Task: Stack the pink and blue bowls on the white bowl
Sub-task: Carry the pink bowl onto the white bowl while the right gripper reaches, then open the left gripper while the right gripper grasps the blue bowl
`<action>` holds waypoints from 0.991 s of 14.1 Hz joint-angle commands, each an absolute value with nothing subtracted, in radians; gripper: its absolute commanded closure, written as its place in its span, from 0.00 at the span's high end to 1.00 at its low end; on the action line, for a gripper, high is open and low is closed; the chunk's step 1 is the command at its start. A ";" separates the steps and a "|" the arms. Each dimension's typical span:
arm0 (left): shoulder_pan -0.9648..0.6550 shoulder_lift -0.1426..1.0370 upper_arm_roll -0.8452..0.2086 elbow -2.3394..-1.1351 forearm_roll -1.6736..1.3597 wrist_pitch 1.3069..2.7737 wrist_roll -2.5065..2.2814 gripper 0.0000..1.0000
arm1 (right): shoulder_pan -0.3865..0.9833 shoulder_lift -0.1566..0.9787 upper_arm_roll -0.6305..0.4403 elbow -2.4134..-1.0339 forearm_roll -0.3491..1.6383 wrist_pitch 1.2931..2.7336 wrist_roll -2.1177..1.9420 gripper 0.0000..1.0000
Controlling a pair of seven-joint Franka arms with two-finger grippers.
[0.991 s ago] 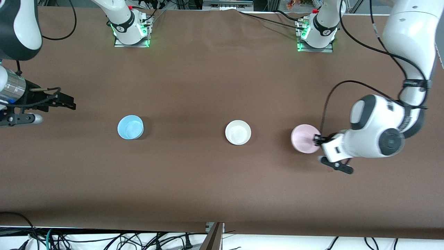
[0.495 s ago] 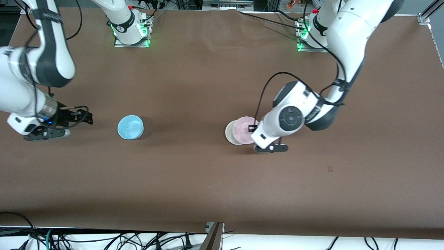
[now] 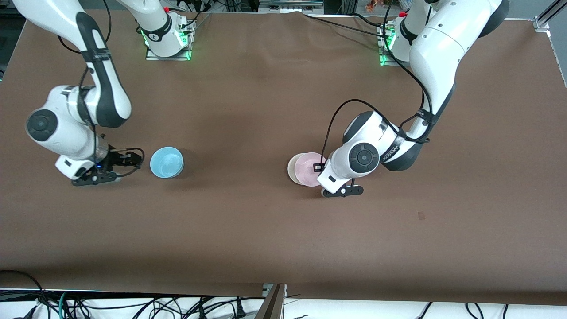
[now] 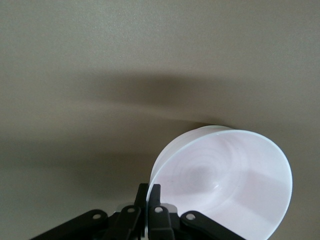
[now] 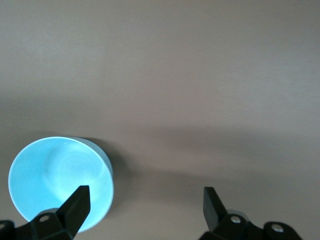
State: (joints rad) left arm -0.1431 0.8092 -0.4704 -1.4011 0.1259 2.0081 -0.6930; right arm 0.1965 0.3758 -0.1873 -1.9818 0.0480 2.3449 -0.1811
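My left gripper [image 3: 317, 168] is shut on the rim of the pale pink bowl [image 3: 308, 168] and holds it over the white bowl [image 3: 292, 169], covering most of it. In the left wrist view the pink bowl [image 4: 230, 182] shows pale, its rim pinched between my fingers [image 4: 148, 192]. The sky blue bowl [image 3: 166, 162] stands on the table toward the right arm's end. My right gripper [image 3: 135, 160] is open and empty, still well above the table, short of the blue bowl. In the right wrist view the blue bowl [image 5: 57, 182] lies by one open finger [image 5: 77, 205].
The brown table cover [image 3: 266, 230] carries only the three bowls. The arm bases [image 3: 167, 37] stand at the table's edge farthest from the front camera. Cables hang along the edge nearest to that camera [image 3: 177, 305].
My left gripper has shifted the pink bowl a little farther over the white bowl. My right gripper has moved in toward the blue bowl but is still short of it.
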 commanded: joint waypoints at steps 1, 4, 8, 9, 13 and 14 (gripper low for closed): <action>-0.161 0.819 -0.468 -1.373 0.118 2.006 -0.709 0.00 | 0.235 0.416 -0.190 -1.980 0.058 2.372 -0.137 1.00; -0.181 0.828 -0.468 -1.374 0.118 2.006 -0.715 0.00 | 0.239 0.451 -0.190 -1.983 0.058 2.370 -0.133 0.99; -0.184 0.828 -0.466 -1.385 0.127 2.039 -0.744 0.00 | 0.239 0.491 -0.189 -1.983 0.058 2.373 -0.130 0.88; -0.184 0.828 -0.466 -1.384 0.127 2.039 -0.744 0.00 | 0.241 0.492 -0.190 -1.982 0.058 2.372 -0.130 0.83; -0.184 0.831 -0.468 -1.384 0.121 2.040 -0.745 0.00 | 0.255 0.509 -0.189 -1.980 0.060 2.388 -0.075 0.64; -0.184 0.831 -0.468 -1.384 0.121 2.040 -0.746 0.00 | 0.258 0.518 -0.189 -1.980 0.061 2.398 -0.068 0.63</action>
State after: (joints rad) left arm -0.1757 0.8228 -0.4714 -1.4007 0.1259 2.0379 -0.7352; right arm 0.2428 0.5017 -0.1860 -1.9815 0.0480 2.3728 -0.0944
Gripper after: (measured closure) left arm 0.969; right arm 0.326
